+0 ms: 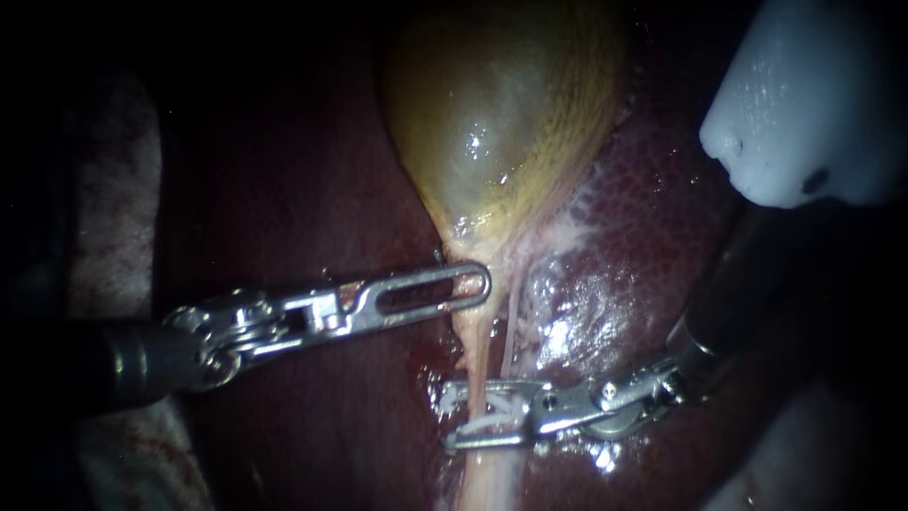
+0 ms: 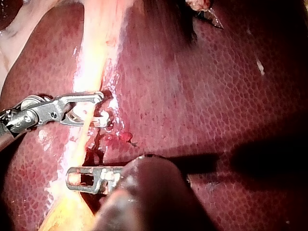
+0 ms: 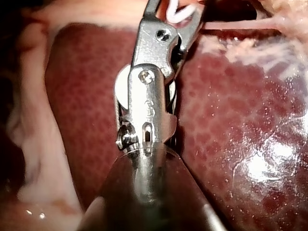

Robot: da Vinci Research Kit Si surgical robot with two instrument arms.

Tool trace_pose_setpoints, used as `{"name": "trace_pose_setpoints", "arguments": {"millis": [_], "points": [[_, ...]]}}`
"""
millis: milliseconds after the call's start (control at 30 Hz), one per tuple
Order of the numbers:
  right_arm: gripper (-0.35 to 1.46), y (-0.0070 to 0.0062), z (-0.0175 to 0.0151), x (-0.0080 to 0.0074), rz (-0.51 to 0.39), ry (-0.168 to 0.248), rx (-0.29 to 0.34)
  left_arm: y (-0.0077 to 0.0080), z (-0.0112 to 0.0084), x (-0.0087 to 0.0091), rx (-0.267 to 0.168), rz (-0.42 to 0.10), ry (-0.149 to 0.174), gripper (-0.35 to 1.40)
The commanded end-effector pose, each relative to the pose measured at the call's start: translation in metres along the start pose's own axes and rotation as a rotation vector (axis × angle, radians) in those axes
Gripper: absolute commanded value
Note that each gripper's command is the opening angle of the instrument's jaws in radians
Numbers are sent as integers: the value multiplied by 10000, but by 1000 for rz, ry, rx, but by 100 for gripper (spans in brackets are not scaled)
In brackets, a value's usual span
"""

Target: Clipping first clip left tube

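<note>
in the endoscope view the gallbladder [image 1: 501, 114] is seen, tapering down into the pale left tube [image 1: 478, 364] that runs over the dark red liver [image 1: 653, 208]. the left instrument [image 1: 480, 282] is brought in from the left. its pincer is seen narrow, with no gap showing, and its slotted tip is laid against the tube's edge just under the gallbladder's neck. lower down, the right instrument [image 1: 454, 416] is reached in from the right. its pincer is held wide with a white clip [image 1: 497, 414] seated in it, and it is set across the left tube, which shows in the gap between the two halves. a white rounded object [image 1: 804, 104] is seen at the upper right of this view alone.

in the left wrist view both tips are shown near each other along the tube. dark blood spots [image 2: 115, 138] are seen on the liver between them, just beside the tube, and are also made out in the endoscope view.

in the right wrist view the right instrument's hinge and pins are shown close up. only a white loop of the clip is seen at the far end of the spread pincer, and the left instrument is not shown.
</note>
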Motion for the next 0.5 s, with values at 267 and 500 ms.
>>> {"name": "trace_pose_setpoints", "arguments": {"millis": [267,500], "points": [[-29,-1,0,0,0,0,-2,-1,0,0,0,1,0,-35],[-35,1,0,0,-1,0,-24,-1,1,-1,0,1,1,-35]]}}
